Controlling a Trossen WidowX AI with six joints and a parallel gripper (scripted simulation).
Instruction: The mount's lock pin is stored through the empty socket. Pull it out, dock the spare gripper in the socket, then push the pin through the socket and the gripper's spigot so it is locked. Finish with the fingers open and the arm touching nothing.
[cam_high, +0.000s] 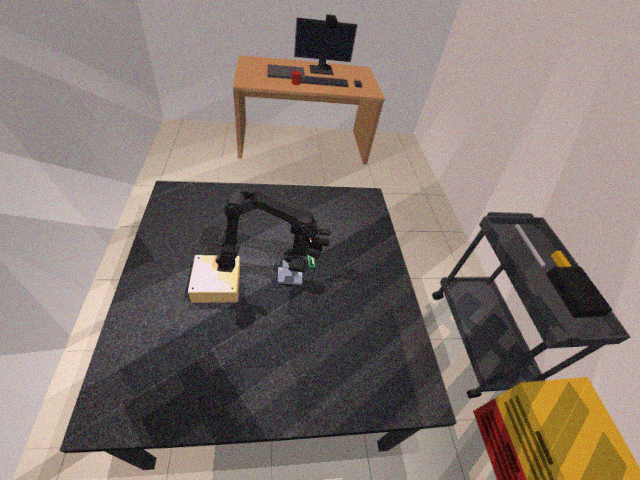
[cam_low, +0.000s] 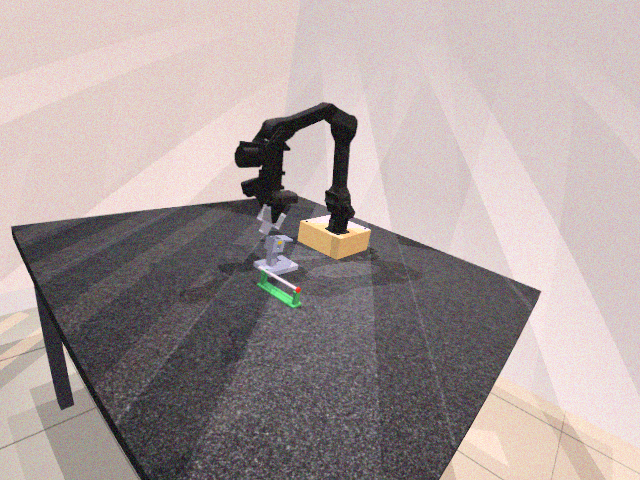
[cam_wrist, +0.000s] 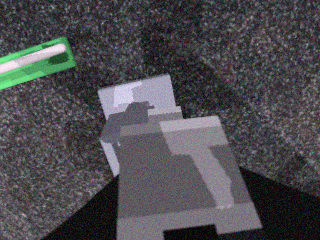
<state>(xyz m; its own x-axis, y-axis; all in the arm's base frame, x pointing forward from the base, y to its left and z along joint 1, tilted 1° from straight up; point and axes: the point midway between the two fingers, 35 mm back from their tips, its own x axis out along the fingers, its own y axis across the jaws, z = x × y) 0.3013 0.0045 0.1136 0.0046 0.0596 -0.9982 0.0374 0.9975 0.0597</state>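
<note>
My gripper (cam_low: 276, 212) (cam_wrist: 173, 173) is shut on the light grey spare gripper (cam_low: 268, 225) (cam_wrist: 145, 175). It holds the spare gripper tilted, above the mount and apart from it in the exterior view. The grey mount (cam_high: 290, 276) (cam_low: 276, 265) (cam_wrist: 155, 90) stands on the table, its socket partly hidden in the wrist view by the spare gripper. A yellow spot shows on the mount's upright part. The white lock pin (cam_low: 280, 280) (cam_wrist: 35, 57) with a red head lies along the green rack (cam_low: 278, 295) (cam_wrist: 30, 74), outside the socket.
The green rack stands close beside the mount. The arm rises from a pale wooden box (cam_high: 213, 297) (cam_low: 320, 240) on the dark table (cam_high: 289, 361) (cam_low: 320, 361). A desk (cam_high: 305, 94), a cart (cam_high: 516, 289) and a yellow cabinet (cam_high: 558, 413) stand off the table.
</note>
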